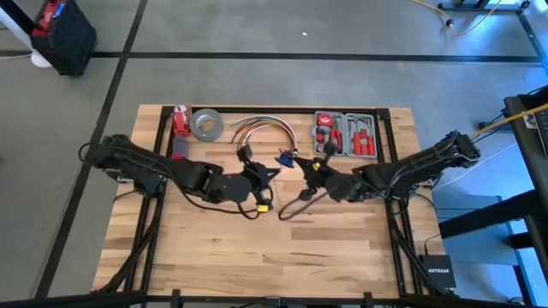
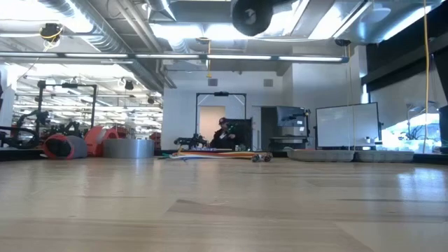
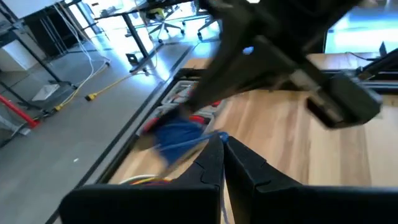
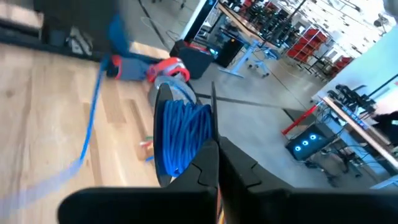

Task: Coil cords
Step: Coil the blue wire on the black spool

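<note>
The right gripper point(image 1: 318, 174) has its fingers point(image 4: 214, 163) pressed together, and a spool of blue cord with black flanges point(image 4: 181, 138) sits pinched at their tips. That arm reaches in from the table's right edge, stretched toward the middle. From the spool a single blue strand trails off across the boards.

The left gripper point(image 1: 265, 174) is likewise closed, its fingers point(image 3: 211, 163) meeting with a thin bluish strand running out from between the tips. Its arm comes in from the left edge, elbow bent, wrist pointing toward the other gripper; the two stand near each other at the table's centre.

From above, the cords point(image 1: 295, 204) show as a small blue spool at the right gripper's tips.

Along the far edge of the table point(image 1: 214, 257) lie a roll of grey tape point(image 1: 206, 125), an arched bundle of orange and red cables point(image 1: 261, 127), and an open tool case point(image 1: 345, 134).
</note>
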